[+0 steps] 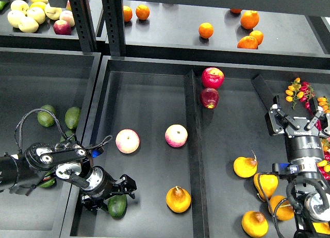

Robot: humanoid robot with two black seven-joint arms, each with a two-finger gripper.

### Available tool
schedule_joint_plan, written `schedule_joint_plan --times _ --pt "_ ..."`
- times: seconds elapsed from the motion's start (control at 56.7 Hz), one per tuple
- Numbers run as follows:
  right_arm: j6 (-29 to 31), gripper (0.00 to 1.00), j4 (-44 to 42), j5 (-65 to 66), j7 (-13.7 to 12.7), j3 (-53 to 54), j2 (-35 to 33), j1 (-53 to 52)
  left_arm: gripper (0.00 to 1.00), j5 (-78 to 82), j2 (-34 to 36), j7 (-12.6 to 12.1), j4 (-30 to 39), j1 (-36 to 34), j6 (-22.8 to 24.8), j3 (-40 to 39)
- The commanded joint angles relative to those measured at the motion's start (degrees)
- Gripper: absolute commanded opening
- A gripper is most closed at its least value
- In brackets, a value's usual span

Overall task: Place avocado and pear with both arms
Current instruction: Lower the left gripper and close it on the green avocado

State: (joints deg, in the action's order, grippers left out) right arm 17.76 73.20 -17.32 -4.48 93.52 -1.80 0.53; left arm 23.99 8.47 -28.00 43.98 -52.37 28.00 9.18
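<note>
Dark grey trays (pixel 149 99) fill the frame below a shelf (pixel 175 27) of oranges and pale fruit, and a ridge (pixel 195 145) splits the middle tray from the right one. Our left arm enters at lower left; its claw (pixel 114 194) sits at the bottom left of the middle tray, fingers open over the avocado (pixel 118 206), which seems to rest on the tray floor, probably just set down. Our right arm rises at lower right, its claw (pixel 295 118) spread apart and holding nothing, above the yellow fruit. The pear (pixel 178 199) stands alone at bottom centre of the middle tray, near the avocado, likely already placed. Two pink-yellow apples (pixel 152 138) lie above them.
</note>
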Motion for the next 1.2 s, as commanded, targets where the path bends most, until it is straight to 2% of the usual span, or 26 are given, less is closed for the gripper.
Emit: schedule_joint_plan --times 0.0,0.265,0.371,0.6,0.653,0.706,0.865,0.971,1.182 --pt "0.0 1.0 0.0 0.0 0.0 0.0 0.0 0.0 1.0 0.1 -0.1 0.0 -0.1 0.1 0.0 0.7" --pt "0.0 1.0 0.0 0.0 0.1 0.0 0.0 0.0 0.99 1.0 -0.6 0.0 -0.4 0.0 0.0 1.1" --pt "0.1 1.0 0.0 0.0 0.1 0.1 0.0 0.0 0.94 2.0 -0.6 0.0 -0.4 0.2 0.0 1.1" --pt "0.3 1.0 0.0 0.0 0.1 0.1 0.0 0.0 0.75 2.0 -0.6 0.0 -0.4 0.2 0.0 1.0" --pt "0.3 1.0 0.0 0.0 0.1 0.1 0.0 0.0 0.65 2.2 -0.7 0.0 -0.7 0.2 0.0 0.9" --pt "0.4 1.0 0.0 0.0 0.1 0.1 0.0 0.0 0.52 3.0 -1.0 0.0 -2.0 0.3 0.0 0.4" --pt "0.8 1.0 0.0 0.0 0.1 0.1 0.0 0.0 0.35 7.9 -1.5 0.0 -5.7 0.3 0.0 -1.4" --pt "0.9 1.0 0.0 0.0 0.1 0.1 0.0 0.0 0.3 10.4 -1.6 0.0 -6.1 0.4 0.0 -2.9" --pt "3.3 1.0 -0.2 0.0 0.0 0.1 0.0 0.1 0.24 14.2 -2.0 0.0 -6.8 1.7 0.0 -5.7"
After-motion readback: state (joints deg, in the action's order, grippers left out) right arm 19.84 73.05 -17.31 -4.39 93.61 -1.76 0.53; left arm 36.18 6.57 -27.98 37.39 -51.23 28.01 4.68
